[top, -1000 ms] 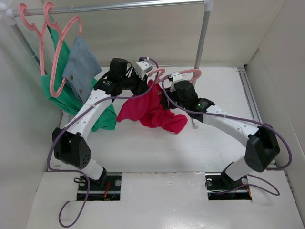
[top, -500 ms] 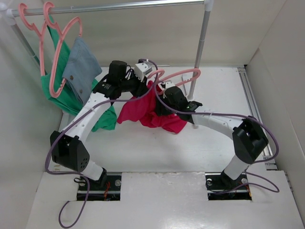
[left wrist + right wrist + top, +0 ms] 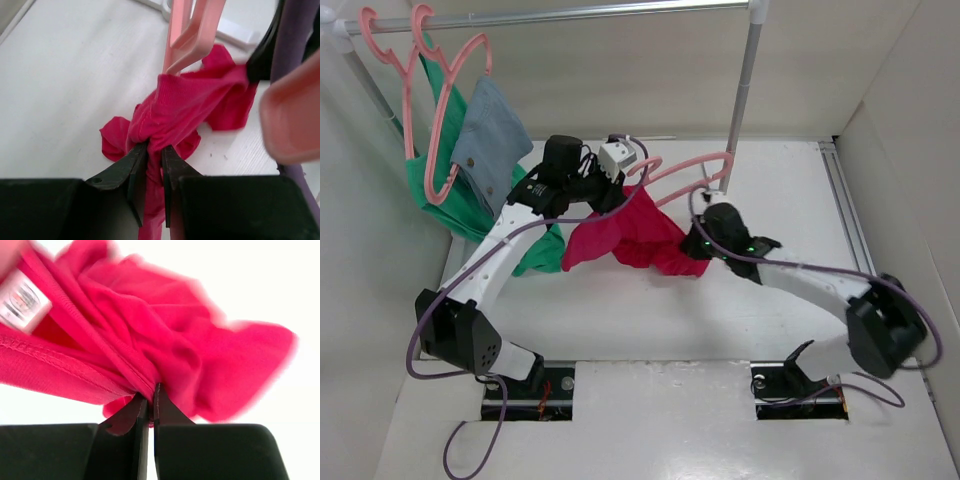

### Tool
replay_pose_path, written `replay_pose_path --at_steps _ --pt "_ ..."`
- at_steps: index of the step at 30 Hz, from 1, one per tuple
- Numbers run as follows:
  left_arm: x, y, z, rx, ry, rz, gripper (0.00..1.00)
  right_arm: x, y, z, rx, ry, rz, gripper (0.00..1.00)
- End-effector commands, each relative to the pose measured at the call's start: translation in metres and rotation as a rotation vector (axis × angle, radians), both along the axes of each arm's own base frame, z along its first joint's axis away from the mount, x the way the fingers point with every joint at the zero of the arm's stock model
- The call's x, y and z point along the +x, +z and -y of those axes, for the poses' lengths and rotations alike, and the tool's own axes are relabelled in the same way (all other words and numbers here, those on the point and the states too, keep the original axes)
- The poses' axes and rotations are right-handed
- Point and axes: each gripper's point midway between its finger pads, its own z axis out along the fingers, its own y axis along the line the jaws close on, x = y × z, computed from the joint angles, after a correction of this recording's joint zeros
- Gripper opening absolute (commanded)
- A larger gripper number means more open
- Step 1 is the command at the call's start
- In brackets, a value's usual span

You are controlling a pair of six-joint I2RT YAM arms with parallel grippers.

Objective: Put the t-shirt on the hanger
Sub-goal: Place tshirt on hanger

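Note:
The crimson-pink t-shirt [image 3: 625, 238] hangs bunched over the table's middle, held from both sides. My left gripper [image 3: 618, 188] is at its upper left, shut on a twisted bunch of the cloth [image 3: 192, 102], which runs between the jaws [image 3: 154, 149]. The salmon-pink hanger [image 3: 692, 165] slants up to the right above the shirt; one arm of it [image 3: 192, 30] goes into the cloth. My right gripper [image 3: 698, 243] is at the shirt's right edge, shut on a fold of cloth [image 3: 200, 350] pinched at the tips [image 3: 151, 391]. The white neck label [image 3: 22, 302] shows at the upper left.
A clothes rail [image 3: 570, 12] crosses the back, with its post [image 3: 745, 80] standing behind the hanger. At the back left two pink hangers carry a green garment [image 3: 445, 195] and a grey-blue one [image 3: 490, 140]. Walls close in on the left and right.
My right gripper has come down and to the right from near the hanger and closed on the shirt's right edge. The left arm has kept its grip, shifting slightly.

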Motion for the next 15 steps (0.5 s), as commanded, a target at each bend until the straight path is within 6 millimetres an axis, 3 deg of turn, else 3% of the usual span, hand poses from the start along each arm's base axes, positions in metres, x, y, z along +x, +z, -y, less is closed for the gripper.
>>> replay_pose_path --at_steps 1,4,6,7,10,13,15 --pt "-0.014 0.018 -0.014 0.091 -0.104 0.164 0.0 0.0 0.022 0.079 -0.001 -0.235 0.059 0.0" --pt "-0.034 0.004 -0.021 0.172 -0.237 0.173 0.0 -0.014 0.034 0.139 -0.021 -0.33 0.113 0.0" --pt "-0.048 -0.006 -0.023 0.209 -0.329 0.17 0.0 -0.02 0.04 0.16 -0.028 -0.347 0.125 0.0" --pt "-0.05 -0.008 -0.024 0.221 -0.342 0.169 0.0 -0.027 0.042 0.182 -0.065 -0.383 0.125 0.0" --pt "-0.056 -0.016 -0.026 0.243 -0.382 0.161 0.0 -0.034 0.042 0.206 -0.122 -0.407 0.125 0.0" --pt "-0.066 -0.024 -0.032 0.281 -0.43 0.145 0.0 -0.036 0.053 0.218 -0.179 -0.391 0.127 0.0" --pt "-0.071 -0.028 -0.034 0.313 -0.495 0.175 0.0 -0.031 0.071 0.228 -0.203 -0.395 0.167 0.0"
